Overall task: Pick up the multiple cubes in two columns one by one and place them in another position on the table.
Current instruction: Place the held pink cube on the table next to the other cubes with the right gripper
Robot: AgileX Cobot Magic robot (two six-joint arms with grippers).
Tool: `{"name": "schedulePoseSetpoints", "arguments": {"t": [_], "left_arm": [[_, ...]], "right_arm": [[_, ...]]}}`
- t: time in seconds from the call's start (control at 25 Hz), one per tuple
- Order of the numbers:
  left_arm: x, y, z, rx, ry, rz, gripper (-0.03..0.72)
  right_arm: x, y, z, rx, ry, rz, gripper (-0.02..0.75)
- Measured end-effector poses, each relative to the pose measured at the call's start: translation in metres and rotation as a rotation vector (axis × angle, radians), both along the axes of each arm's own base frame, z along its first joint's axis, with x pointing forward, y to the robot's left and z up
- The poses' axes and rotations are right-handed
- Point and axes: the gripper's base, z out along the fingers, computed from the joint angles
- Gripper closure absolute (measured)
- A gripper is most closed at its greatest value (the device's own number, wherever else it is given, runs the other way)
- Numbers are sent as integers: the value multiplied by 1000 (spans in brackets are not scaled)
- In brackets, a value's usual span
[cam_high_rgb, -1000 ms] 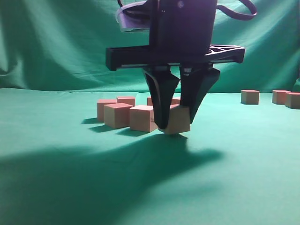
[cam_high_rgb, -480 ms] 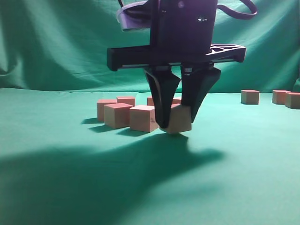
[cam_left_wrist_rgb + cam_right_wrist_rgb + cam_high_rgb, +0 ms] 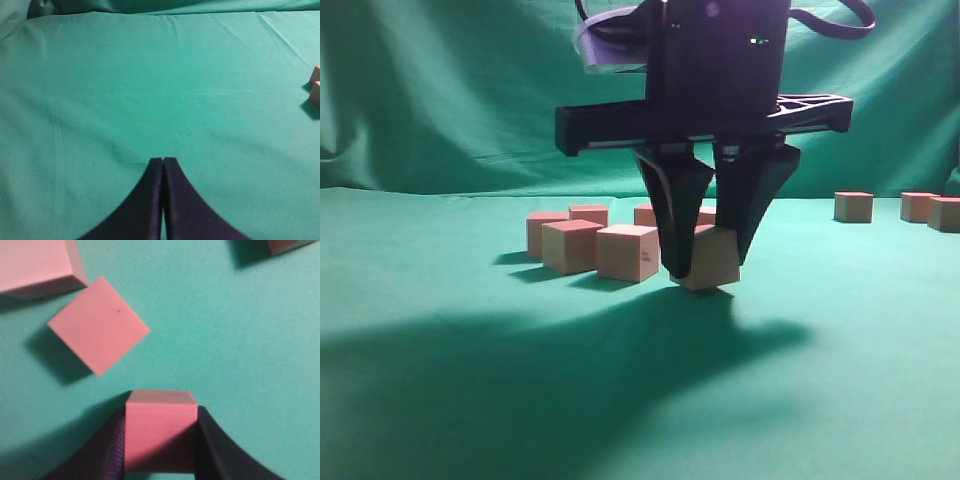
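My right gripper (image 3: pixel 705 272) is shut on a pink cube (image 3: pixel 712 258), tilted, just above the green table (image 3: pixel 470 380). The held cube fills the jaws in the right wrist view (image 3: pixel 160 430). Left of it stand several cubes in a cluster, the nearest one (image 3: pixel 626 252) beside another (image 3: pixel 571 246). In the right wrist view a turned cube (image 3: pixel 98 325) lies ahead of the jaws. Three cubes stand apart at the far right (image 3: pixel 853 206). My left gripper (image 3: pixel 163 161) is shut and empty over bare cloth.
A draped green cloth backdrop (image 3: pixel 440 100) hangs behind the table. Two cube edges (image 3: pixel 315 85) show at the right border of the left wrist view. More cubes sit at the top corners of the right wrist view (image 3: pixel 35 265).
My right gripper has moved a little to the right with the cube held in it, and the cube has come slightly off the cloth.
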Motion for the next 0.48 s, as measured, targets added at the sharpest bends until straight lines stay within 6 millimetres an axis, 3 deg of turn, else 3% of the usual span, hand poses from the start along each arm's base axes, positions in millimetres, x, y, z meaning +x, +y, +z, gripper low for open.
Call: {"name": "schedulePoseSetpoints", "arguments": {"t": [0.48], "left_arm": [[0, 0, 0, 0, 0, 0, 688]], "right_arm": [[-2, 2, 0, 19, 21, -1, 470]]}}
